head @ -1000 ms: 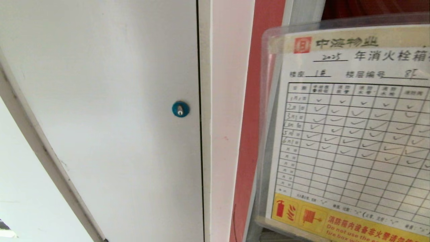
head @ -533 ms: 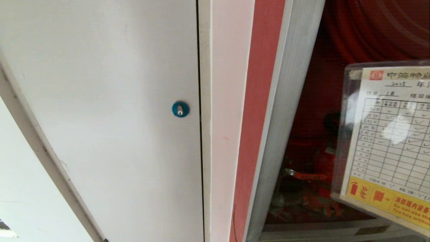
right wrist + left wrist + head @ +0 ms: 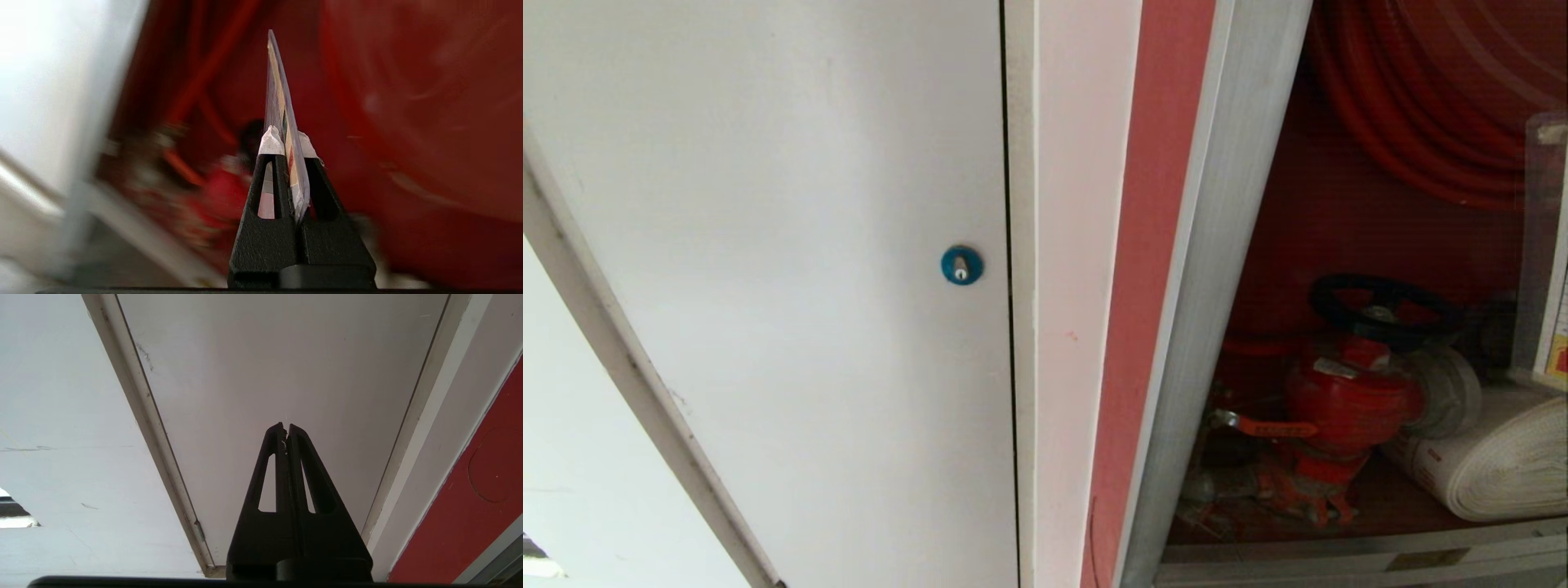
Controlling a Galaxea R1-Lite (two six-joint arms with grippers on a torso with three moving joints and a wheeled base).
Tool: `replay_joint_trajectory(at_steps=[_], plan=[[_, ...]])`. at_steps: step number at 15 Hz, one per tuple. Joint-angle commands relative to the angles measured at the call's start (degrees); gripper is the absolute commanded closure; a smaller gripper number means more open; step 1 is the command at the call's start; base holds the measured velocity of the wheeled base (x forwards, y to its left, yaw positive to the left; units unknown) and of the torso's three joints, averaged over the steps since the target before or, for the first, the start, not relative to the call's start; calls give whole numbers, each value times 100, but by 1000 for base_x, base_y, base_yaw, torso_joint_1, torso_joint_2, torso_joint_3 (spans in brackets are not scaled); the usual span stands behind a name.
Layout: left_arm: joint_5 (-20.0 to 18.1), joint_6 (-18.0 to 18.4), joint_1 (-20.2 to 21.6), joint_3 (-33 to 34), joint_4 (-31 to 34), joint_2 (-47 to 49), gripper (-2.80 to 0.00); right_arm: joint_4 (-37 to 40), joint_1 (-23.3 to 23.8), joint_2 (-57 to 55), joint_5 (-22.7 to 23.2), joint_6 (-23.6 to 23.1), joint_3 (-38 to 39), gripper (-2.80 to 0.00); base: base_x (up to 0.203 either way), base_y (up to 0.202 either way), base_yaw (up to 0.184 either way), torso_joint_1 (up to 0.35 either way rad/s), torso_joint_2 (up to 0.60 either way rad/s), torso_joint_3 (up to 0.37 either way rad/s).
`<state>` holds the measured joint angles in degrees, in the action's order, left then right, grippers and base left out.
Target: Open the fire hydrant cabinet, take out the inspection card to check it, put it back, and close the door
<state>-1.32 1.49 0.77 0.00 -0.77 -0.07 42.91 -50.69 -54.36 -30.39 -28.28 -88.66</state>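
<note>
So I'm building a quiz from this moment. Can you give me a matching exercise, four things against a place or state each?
Things:
1. inspection card
2. left gripper
3. rolled hose
4. round lock

Places or states:
A. blue, on the white door
B. shut on nothing, facing a white panel
C. clamped edge-on in the right gripper
D. lying on the cabinet floor beside the red valve

Pairs: 1-C, 2-B, 3-D, 4-A

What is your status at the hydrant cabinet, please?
Right gripper shut on inspection card, edge-on before the open fire hydrant cabinet. Left gripper shut, parked by the white door. Nothing blocking.
</note>
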Motion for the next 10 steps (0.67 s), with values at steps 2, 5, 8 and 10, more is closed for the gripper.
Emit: replay_joint_trajectory(at_steps=[2, 5, 8, 10], plan=[[0, 2, 2, 44, -2, 7, 0, -21, -2, -36, -419, -1013, -48, 0, 0, 0, 0, 0, 0, 0], [0, 9, 2, 44, -2, 7, 0, -53, -2, -289, -1117, -1809, -98, 0, 0, 0, 0, 0, 0, 0], [2, 3, 2, 44, -2, 7, 0, -46, 76, -700, -1712, -2436, -68, 0, 0, 0, 0, 0, 0, 0], [0, 1, 2, 44, -2, 7, 0, -46, 270, -1013, -2018, -2875, -47, 0, 0, 0, 0, 0, 0, 0]])
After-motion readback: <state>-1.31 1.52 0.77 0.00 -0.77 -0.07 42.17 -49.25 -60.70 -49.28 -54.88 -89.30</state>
